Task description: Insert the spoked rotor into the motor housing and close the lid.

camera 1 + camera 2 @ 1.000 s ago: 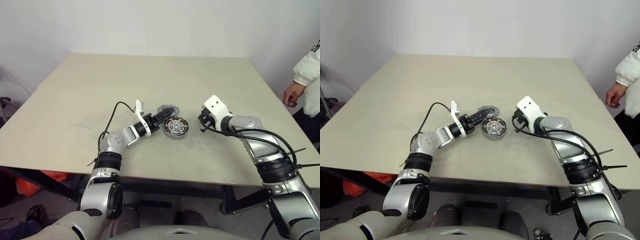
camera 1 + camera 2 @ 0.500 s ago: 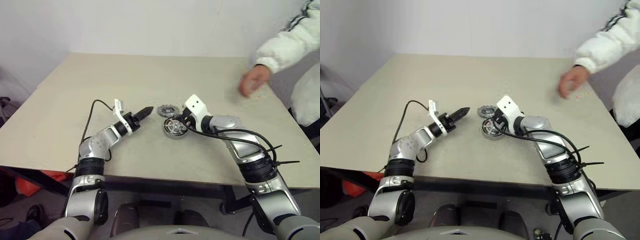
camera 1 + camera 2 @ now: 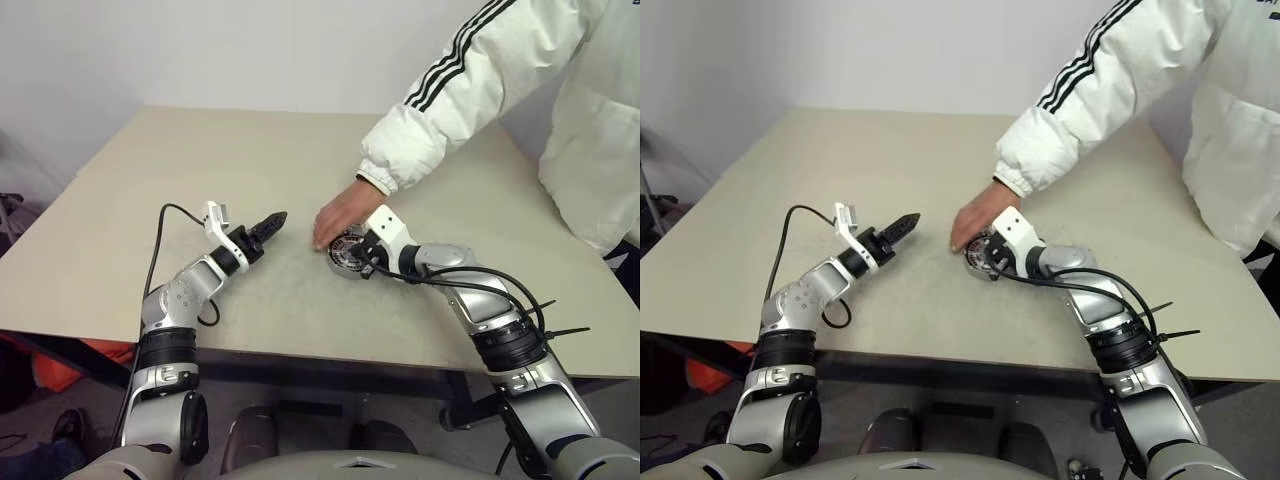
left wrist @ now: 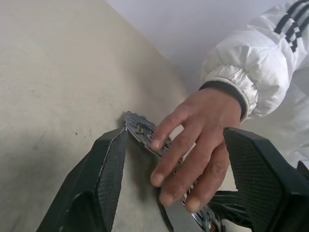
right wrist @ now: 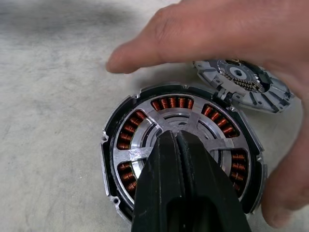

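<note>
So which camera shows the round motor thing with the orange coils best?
The right wrist view: the motor housing sits close, copper coils clear. The eye views show it small beside the person's hand; the left wrist view catches just an edge.

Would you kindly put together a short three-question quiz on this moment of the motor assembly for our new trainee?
1. True or false: the spoked rotor already sits inside the motor housing.
2. Whose hand reaches over the lid? A) nobody's B) a person's hand C) the left gripper
3. Fill in: the right gripper is ____ with its tips over the rotor's hub, and the left gripper is ____.

Key
1. True: silver spokes lie over the copper windings.
2. B: the hand, in a white sleeve, covers the lid beside the housing; the left gripper hangs apart over the table.
3. shut; open
</note>
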Controlling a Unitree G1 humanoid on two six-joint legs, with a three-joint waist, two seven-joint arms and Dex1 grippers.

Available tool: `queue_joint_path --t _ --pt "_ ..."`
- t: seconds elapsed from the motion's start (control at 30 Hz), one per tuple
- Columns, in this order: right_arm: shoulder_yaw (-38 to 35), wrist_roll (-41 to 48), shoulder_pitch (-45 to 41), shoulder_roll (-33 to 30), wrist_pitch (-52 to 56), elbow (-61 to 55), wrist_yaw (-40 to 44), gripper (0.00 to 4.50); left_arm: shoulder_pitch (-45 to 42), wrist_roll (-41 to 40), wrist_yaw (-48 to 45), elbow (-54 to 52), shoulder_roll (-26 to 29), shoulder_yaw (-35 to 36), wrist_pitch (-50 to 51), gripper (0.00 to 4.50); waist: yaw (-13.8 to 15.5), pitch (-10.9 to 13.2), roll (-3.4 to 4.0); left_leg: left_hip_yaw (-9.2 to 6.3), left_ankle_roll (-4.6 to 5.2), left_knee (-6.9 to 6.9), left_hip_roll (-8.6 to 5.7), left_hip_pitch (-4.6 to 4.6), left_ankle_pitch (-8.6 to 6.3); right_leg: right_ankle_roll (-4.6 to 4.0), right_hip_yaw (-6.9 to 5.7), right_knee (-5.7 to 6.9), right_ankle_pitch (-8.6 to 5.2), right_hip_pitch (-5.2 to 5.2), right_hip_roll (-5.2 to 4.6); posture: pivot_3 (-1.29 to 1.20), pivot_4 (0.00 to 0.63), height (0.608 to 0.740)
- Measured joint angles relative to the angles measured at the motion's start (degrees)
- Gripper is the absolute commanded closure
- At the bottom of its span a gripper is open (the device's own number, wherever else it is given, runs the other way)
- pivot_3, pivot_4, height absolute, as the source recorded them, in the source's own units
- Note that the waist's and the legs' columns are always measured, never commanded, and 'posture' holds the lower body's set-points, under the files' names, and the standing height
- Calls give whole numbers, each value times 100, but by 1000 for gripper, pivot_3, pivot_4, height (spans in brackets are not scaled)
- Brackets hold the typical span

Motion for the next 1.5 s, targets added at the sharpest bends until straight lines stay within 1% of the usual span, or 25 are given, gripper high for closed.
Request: queue_joint_path --t 0.17,0.3,1.5 --pt "-178 24 0 -405 143 -263 63 4500 0 0 2 27 13 -13 -32 1159 -1 0 -1 0 -14 -1 -1 -4 8 1 1 -2 -1 -2 1 0 0 740" --pt "-302 26 12 -611 178 -334 79 4500 0 1 -2 66 67 -15 -46 1159 0 0 -1 1 -16 -1 2 -2 9 3 1 -1 -2 -3 4 0 0 740" --pt "-305 6 44 -657 176 -295 41 4500 0 16 -12 164 128 -66 -207 1159 -2 0 -1 1 -18 1 1 -1 11 0 1 2 -1 -3 4 0 0 740"
